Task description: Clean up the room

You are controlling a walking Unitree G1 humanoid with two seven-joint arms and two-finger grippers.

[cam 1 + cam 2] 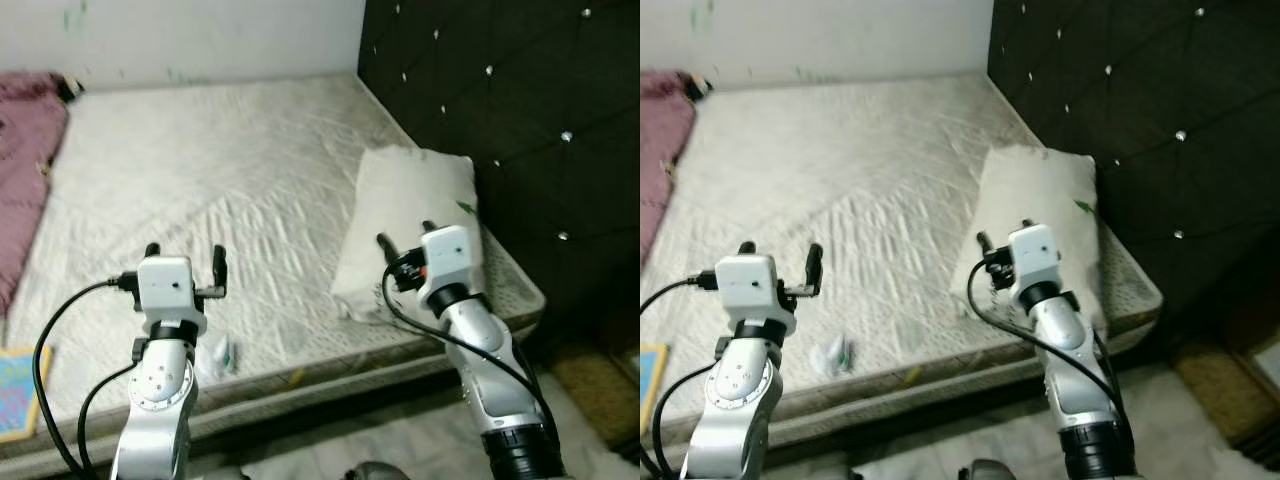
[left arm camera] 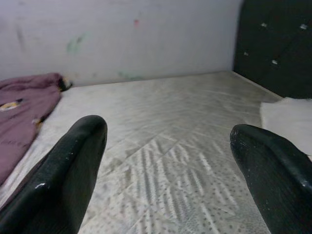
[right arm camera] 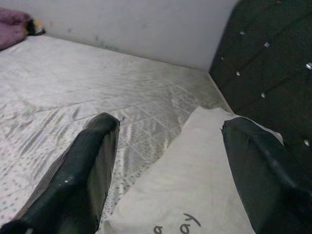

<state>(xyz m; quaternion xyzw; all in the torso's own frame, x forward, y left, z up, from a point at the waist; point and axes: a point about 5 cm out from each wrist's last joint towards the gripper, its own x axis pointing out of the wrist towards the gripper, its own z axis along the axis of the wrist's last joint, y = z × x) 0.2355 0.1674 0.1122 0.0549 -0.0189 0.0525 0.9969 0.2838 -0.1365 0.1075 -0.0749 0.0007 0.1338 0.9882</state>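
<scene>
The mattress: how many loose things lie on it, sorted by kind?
White pillow: 1
Purple blanket: 1
Crumpled white wrapper: 1
Colourful book at the near edge: 1
Total: 4

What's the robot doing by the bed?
It stands at the edge of the bed, both arms held out over the mattress. The right gripper hovers over the white pillow by the dark headboard, fingers open. The left gripper is open too, above a small crumpled wrapper. Neither holds anything. A purple blanket lies at the left side.
</scene>
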